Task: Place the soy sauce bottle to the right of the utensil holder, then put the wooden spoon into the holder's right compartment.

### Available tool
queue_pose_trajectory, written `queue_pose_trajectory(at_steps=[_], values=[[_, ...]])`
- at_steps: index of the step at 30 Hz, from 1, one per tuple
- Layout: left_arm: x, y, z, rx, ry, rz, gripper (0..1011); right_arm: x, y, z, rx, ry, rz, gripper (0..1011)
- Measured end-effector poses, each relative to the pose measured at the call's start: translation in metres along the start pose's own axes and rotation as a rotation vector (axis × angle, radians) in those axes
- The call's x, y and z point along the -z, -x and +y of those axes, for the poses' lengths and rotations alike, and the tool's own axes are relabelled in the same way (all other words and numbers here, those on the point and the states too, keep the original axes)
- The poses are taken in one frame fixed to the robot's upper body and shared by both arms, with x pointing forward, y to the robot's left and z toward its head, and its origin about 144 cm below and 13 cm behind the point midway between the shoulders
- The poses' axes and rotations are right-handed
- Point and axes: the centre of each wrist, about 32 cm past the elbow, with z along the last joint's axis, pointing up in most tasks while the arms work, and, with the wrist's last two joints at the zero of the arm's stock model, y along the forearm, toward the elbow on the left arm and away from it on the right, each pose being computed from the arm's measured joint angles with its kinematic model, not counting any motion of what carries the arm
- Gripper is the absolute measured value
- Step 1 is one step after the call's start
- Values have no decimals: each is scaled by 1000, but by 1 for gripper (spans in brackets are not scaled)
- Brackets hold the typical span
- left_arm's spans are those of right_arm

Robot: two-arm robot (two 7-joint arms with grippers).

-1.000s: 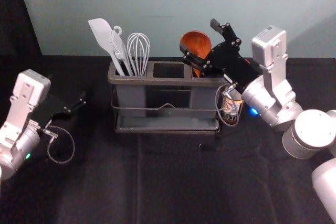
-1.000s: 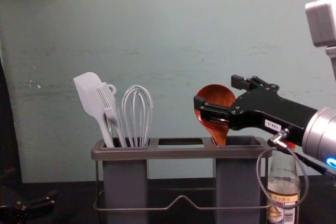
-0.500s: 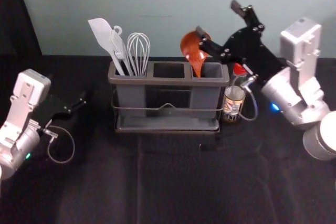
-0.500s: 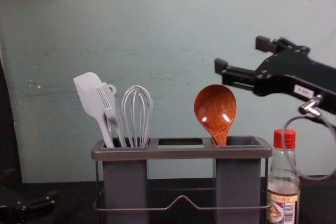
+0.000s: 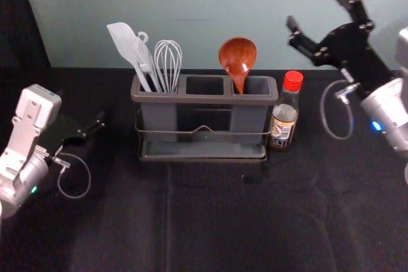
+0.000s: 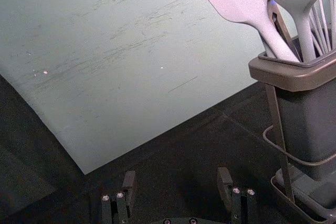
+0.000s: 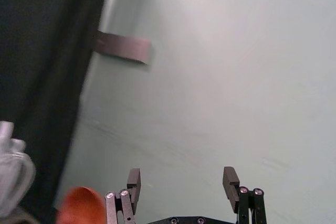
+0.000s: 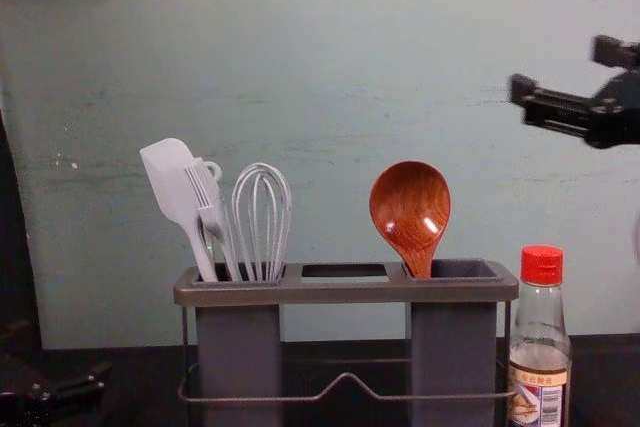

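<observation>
The wooden spoon stands bowl-up in the right compartment of the utensil holder, leaning on that compartment's left side. Just right of the holder, the soy sauce bottle with its red cap is upright. Up and to the right of both, my right gripper is open and empty; in the right wrist view the right gripper has its fingers wide apart, with the spoon off to one side. My left gripper is parked left of the holder; in the left wrist view that gripper is open and empty.
A white spatula, a brush and a whisk stand in the holder's left compartment. The wall rises behind the dark tabletop.
My right gripper has let go of the spoon and moved up and to the right, uncovering the bottle. The spoon stays in the compartment, and the left arm has not moved.
</observation>
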Motion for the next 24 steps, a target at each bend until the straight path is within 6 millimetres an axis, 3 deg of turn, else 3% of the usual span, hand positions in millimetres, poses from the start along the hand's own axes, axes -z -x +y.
queue_pose_trajectory(at_steps=[12, 24], values=[[0, 0, 0, 0, 0, 0, 1000, 16, -17, -14, 151, 311, 27, 1002], [0, 0, 0, 0, 0, 0, 1000, 72, -10, -38, 120, 452, 69, 1002]])
